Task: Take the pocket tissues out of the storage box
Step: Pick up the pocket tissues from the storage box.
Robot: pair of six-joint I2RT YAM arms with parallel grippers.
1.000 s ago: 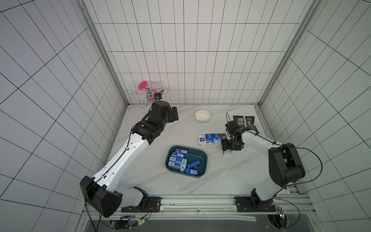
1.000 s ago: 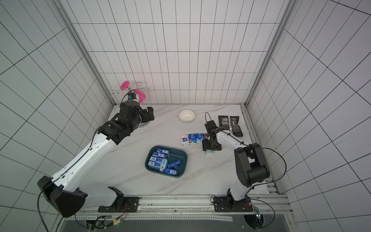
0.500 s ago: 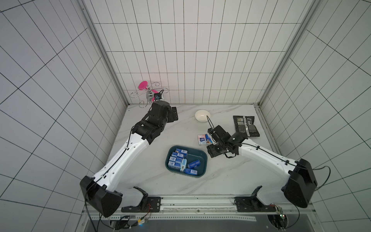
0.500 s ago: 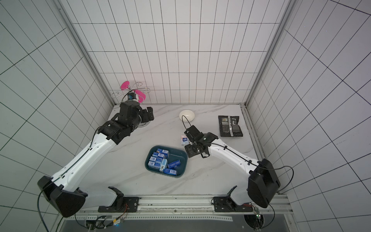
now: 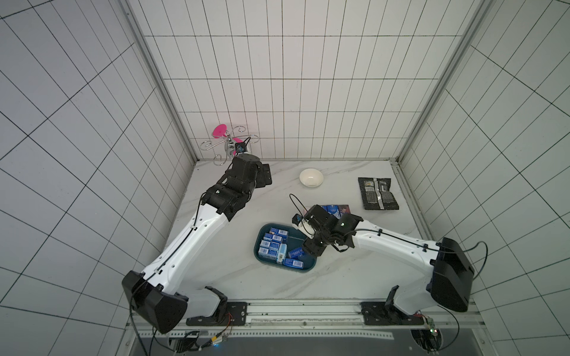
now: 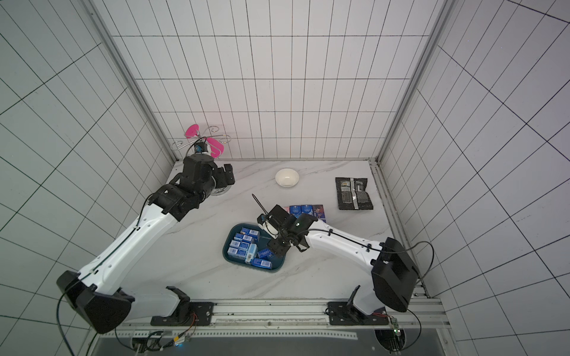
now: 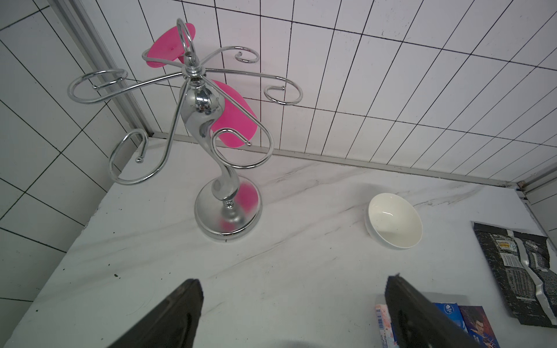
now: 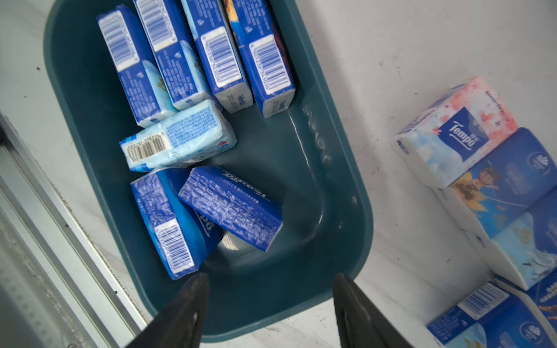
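Note:
The storage box (image 5: 308, 267) (image 6: 226, 257) is a dark teal tray on the marble table, and its floor (image 8: 286, 156) shows in the right wrist view. Several blue pocket tissues (image 8: 232, 208) (image 5: 271, 245) lie in it, most of them at its left half. More packs (image 5: 334, 210) (image 8: 458, 132) stand in a row on the table behind it, one pinkish-white. My right gripper (image 8: 271, 277) (image 5: 311, 248) hangs open and empty over the box's right end. My left gripper (image 7: 292, 280) (image 5: 263, 178) is open and empty at the back left.
A chrome hook stand with pink cups (image 7: 205, 120) (image 5: 228, 145) stands in the back left corner. A white bowl (image 5: 311, 177) (image 7: 394, 221) sits at the back middle. A flat black foil packet (image 5: 377, 193) lies at the back right. Tiled walls close three sides.
My right arm has swung left from the row of packs on the table to over the storage box's right end, jaws open. The left arm has not moved.

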